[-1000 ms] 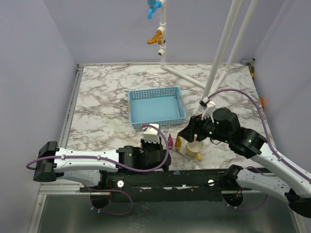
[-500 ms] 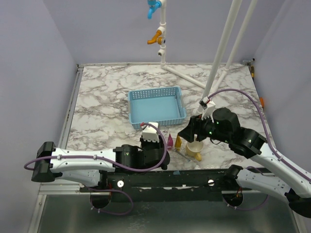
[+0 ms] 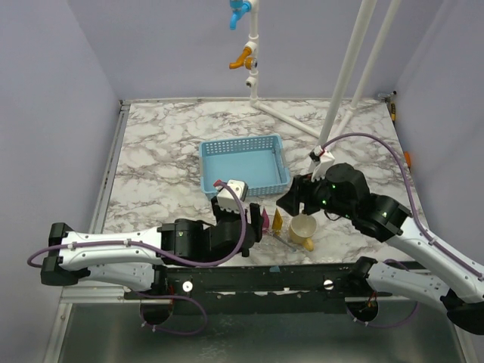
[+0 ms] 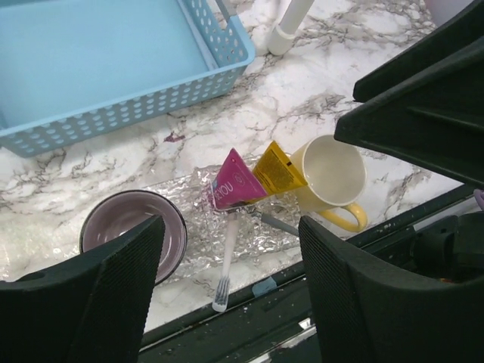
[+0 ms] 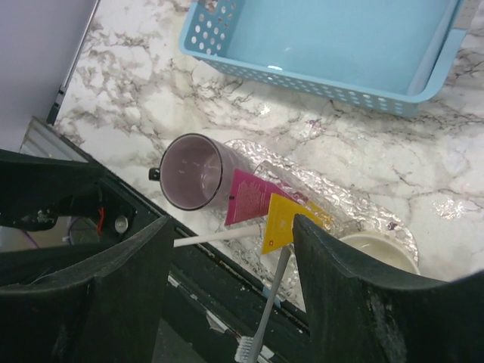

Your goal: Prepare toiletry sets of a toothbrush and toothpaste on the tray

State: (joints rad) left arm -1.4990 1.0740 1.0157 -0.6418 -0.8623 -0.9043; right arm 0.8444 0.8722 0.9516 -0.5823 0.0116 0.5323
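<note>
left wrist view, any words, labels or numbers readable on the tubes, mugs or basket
Pink tube: white lettering along its side, too blurred and tilted to read with certainty.
Yellow tube: no print visible.
Cream mug: no text.
Purple mug: no text.
Blue basket: no text or label.

Light-blue mesh basket, purple cup, cream mug, marble table
</note>
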